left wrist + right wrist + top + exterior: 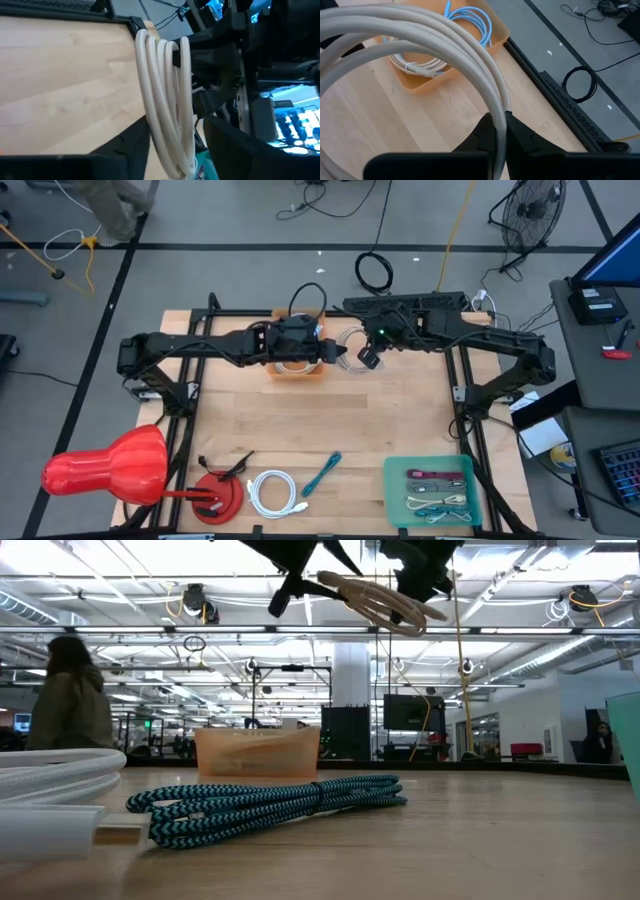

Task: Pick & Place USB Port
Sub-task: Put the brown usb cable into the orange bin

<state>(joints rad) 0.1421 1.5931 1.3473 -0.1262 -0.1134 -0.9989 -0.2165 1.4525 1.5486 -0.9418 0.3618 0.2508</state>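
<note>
A beige cable coil [350, 340] hangs in the air between my two grippers, high above the far middle of the table [385, 602]. My right gripper [368, 360] is shut on it [496, 131]. My left gripper [335, 352] is open, with one finger on either side of the coil's other end [165, 100]; a gap shows between the strands and one finger. The orange bin [315, 373] stands under the left arm. It holds a blue cable [470, 20] and another beige cable [420, 65]. My right gripper pinches the coil's bundled strands [496, 112] between its two fingers, which lie across them. The coil is lifted clear of the table and reaches out from the fingers toward the left gripper. My left gripper: I cannot tell whether its fingers touch the coil.
A green tray [390, 500] with several cables sits at the near right corner. A white cable [275, 492] and a teal braided cable [322, 473] lie near the front edge. Red objects [110, 470] are at the near left. Bare wood lies in the table's middle.
</note>
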